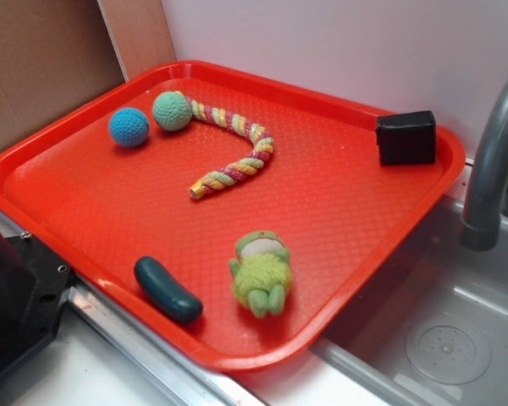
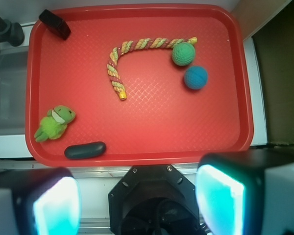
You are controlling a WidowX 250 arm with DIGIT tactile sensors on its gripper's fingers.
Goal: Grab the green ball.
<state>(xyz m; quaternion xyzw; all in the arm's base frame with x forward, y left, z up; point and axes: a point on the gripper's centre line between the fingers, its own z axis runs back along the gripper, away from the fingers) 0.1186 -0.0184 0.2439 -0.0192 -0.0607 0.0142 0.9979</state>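
Gripper (image 2: 137, 203) fingertips cropped; green ball (image 1: 172, 111) hides rope (image 1: 234, 152) end.

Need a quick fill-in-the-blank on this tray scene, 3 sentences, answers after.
1. The green ball touches one end of the striped ____.
2. The ball beside it is ____ in color.
3. The black box sits in a ____ of the red tray.

Answers: rope; blue; corner
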